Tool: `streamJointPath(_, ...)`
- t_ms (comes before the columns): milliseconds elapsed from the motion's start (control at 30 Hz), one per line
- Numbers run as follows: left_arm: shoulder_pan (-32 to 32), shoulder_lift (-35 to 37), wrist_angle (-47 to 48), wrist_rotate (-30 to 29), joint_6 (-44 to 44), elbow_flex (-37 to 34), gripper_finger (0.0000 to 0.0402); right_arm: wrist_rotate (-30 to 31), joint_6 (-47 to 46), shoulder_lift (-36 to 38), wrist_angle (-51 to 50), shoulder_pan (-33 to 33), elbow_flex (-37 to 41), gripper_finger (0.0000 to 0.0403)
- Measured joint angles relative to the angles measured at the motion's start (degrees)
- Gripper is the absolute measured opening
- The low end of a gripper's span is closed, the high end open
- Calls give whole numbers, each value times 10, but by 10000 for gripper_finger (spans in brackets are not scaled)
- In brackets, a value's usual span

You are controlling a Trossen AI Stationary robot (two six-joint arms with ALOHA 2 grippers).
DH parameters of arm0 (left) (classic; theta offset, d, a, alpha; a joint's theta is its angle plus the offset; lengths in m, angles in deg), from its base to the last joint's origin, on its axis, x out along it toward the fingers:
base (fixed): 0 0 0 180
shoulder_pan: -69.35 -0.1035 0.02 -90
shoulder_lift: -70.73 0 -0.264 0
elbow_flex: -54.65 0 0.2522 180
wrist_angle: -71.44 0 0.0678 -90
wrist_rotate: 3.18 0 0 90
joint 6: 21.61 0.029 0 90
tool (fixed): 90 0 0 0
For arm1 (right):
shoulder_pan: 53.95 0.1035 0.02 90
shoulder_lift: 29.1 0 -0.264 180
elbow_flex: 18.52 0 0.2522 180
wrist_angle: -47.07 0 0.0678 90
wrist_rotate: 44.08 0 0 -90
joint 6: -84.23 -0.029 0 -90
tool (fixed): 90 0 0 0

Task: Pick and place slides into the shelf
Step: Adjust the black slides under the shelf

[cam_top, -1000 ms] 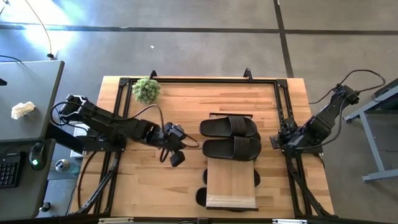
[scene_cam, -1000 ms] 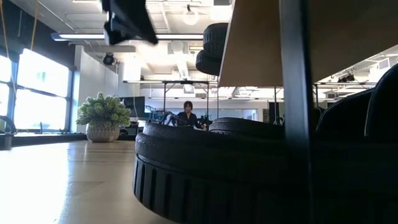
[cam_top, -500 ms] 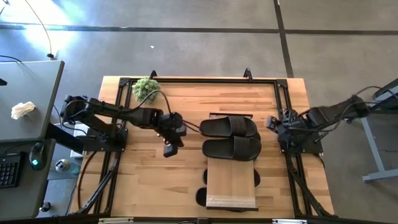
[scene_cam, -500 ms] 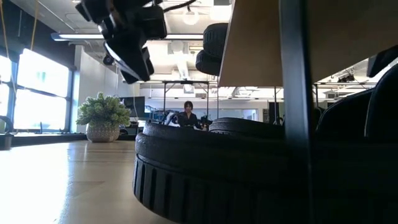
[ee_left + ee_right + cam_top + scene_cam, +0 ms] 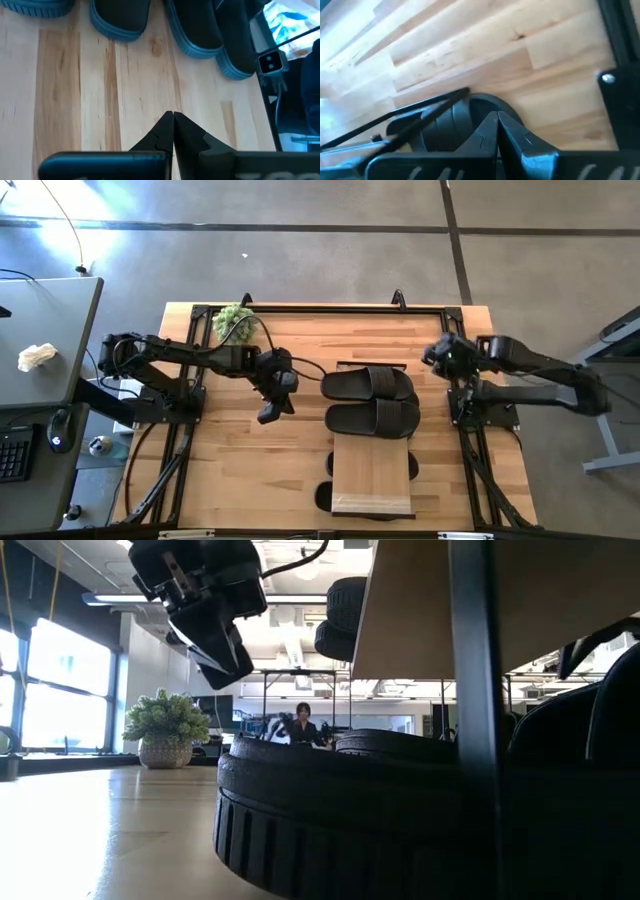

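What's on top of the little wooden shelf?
Two black slides lie side by side across the far end of the shelf. More slides peek out underneath; how many is hidden by the plank.

My left gripper [image 5: 268, 416] hangs over the tabletop [image 5: 230, 470], left of the shelf [image 5: 372, 475] and apart from it. My right gripper [image 5: 432, 354] hangs right of the shelf's far end. 2 slides [image 5: 370, 400] lie side by side on the shelf's far end, crosswise to the plank. More slides [image 5: 324, 496] lie beneath the plank, poking out at both its sides. A potted plant [image 5: 236, 323] stands at the table's far left, behind my left arm.
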Motion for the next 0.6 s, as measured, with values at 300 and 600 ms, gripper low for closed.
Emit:
streamJointPath(300,1,0,-29,17,-30,0,0,-196,242,-69,57,-253,63,0)
streamJointPath(600,1,0,-30,-35,-30,0,0,-252,288,-170,64,-267,71,0)
